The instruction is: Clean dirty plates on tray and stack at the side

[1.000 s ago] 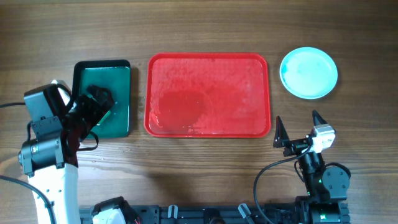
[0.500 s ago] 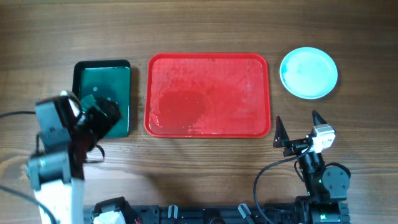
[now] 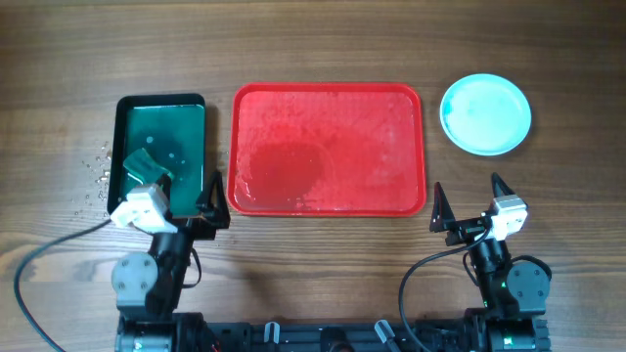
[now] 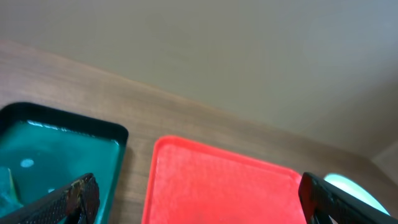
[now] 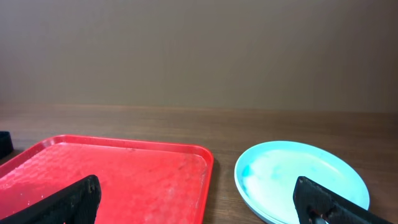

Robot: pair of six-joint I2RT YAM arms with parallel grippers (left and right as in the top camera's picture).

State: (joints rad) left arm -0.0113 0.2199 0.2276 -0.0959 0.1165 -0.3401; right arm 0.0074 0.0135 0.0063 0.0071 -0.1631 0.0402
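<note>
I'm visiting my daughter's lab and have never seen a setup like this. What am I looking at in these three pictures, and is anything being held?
A robot with two arms sits at a wooden table, and each arm ends in a two-finger gripper. The wide picture looks straight down from above. The other two come from cameras on the wrists, so the dark shapes at their lower corners are that arm's own fingers. The left gripper and the right gripper both stand open and hold nothing. On the table lie a red tray with no plates on it and a smaller dark green tray holding a green sponge. To the right is a light blue plate; I cannot tell whether more plates lie under it.
</note>
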